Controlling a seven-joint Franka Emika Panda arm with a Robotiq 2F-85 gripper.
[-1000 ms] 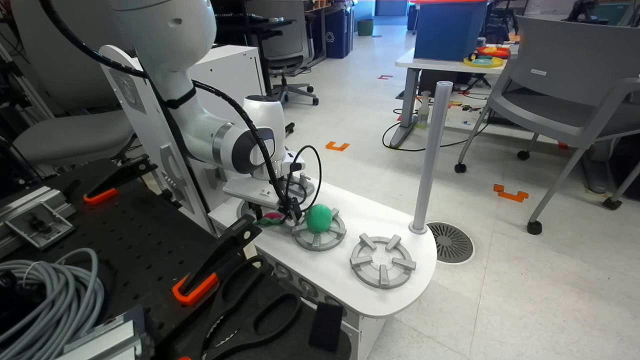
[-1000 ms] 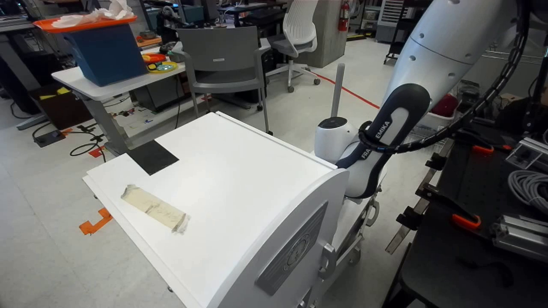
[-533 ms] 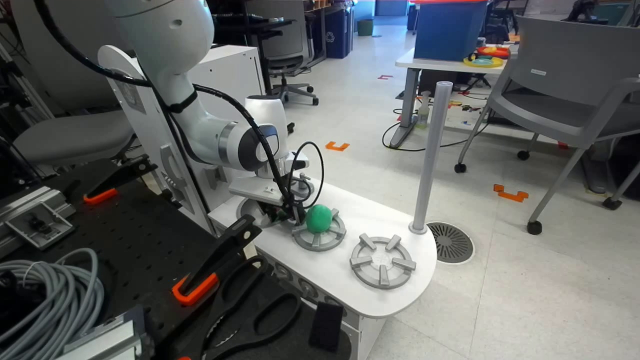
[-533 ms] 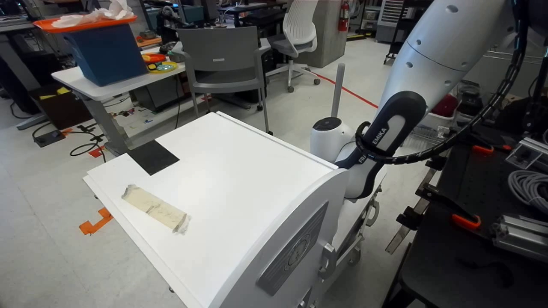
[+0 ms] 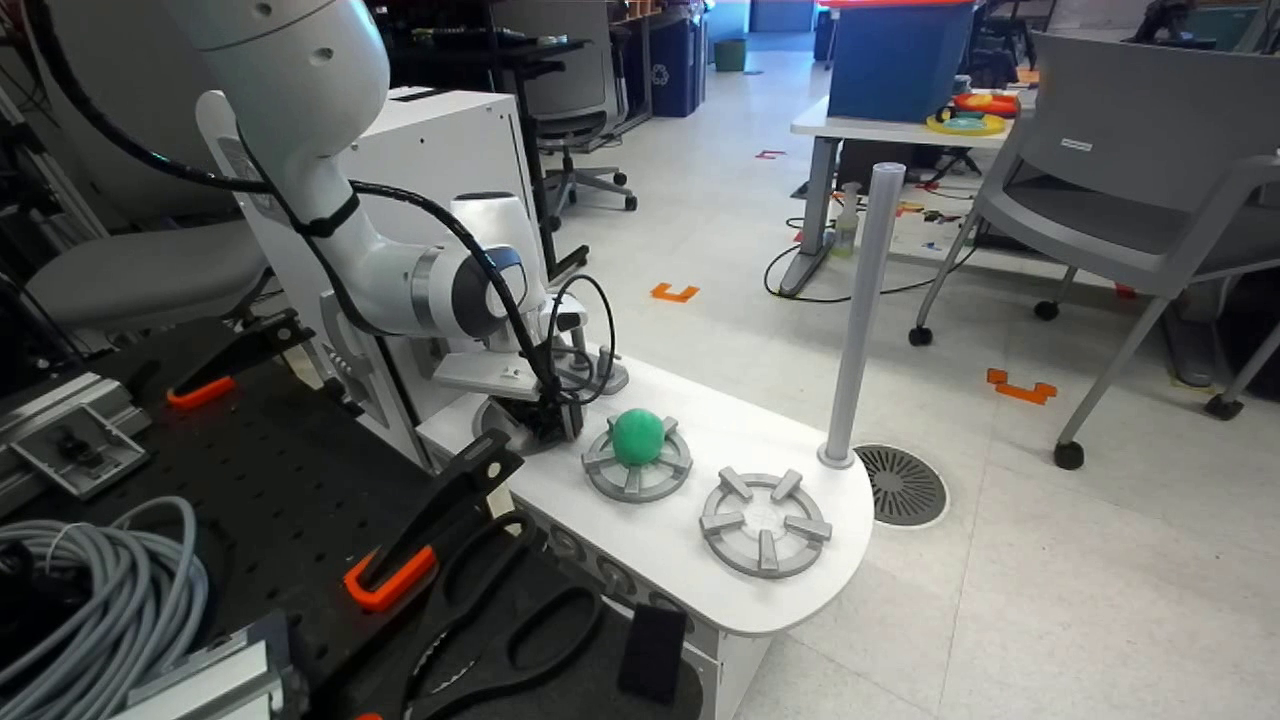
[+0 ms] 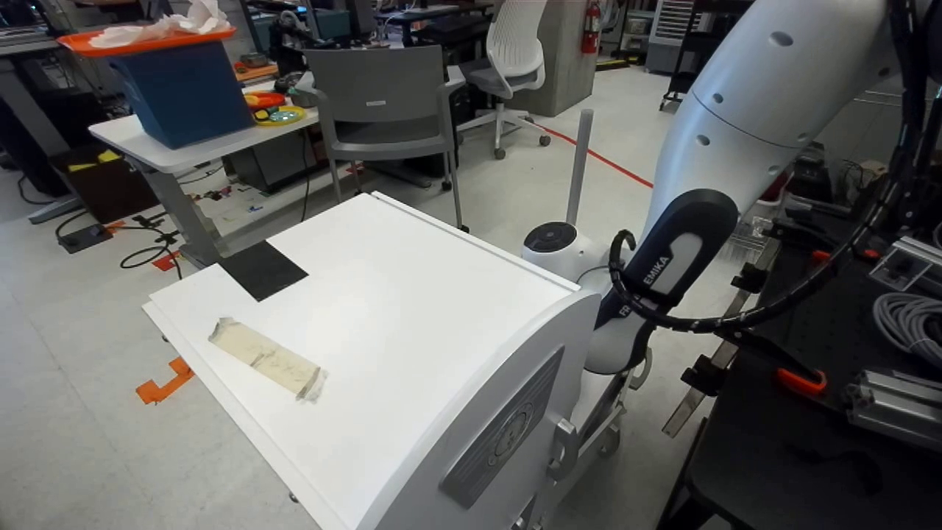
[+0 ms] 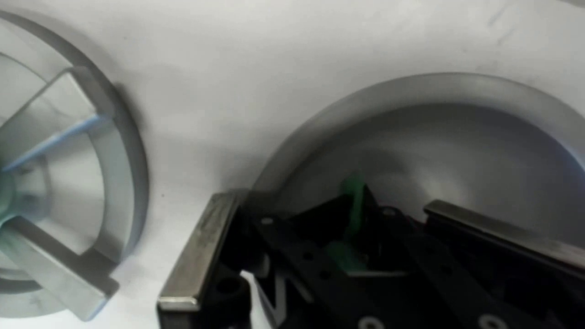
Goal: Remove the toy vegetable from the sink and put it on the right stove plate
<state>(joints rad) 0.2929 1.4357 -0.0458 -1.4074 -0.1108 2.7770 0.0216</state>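
The toy vegetable (image 7: 357, 210) appears in the wrist view as a narrow dull-green strip, with a broader green patch lower down. Location: at the sink (image 7: 457, 87), seen among black parts of the gripper (image 5: 548, 428); whether it touches the basin floor is unclear. Gripper shut, but dark linkages cover the contact area, so I can't say if the jaws are clamped on the toy or closed beside it. A trace of red near one metal edge of the gripper is too small to assign.

Obscured: in an exterior view the gripper covers the toy and much of the sink. The left stove plate (image 5: 637, 490) is cut off by the wrist view's edge, where the green ball (image 5: 638, 437) it carries is only a blur. In an exterior view the white panel (image 6: 397, 316) screens off gripper and sink. The arm (image 5: 290, 80) is cropped in both exterior views.

Materials: sink round, smooth, grey, soft highlight on its floor. The left stove plate and the right stove plate (image 5: 767, 550) are grey rings with blocky radial bars, the latter at the rounded end of the white worktop (image 5: 720, 430), near an upright grey tube (image 5: 868, 310). Panel flat, bearing crumpled tan tape (image 6: 267, 359).
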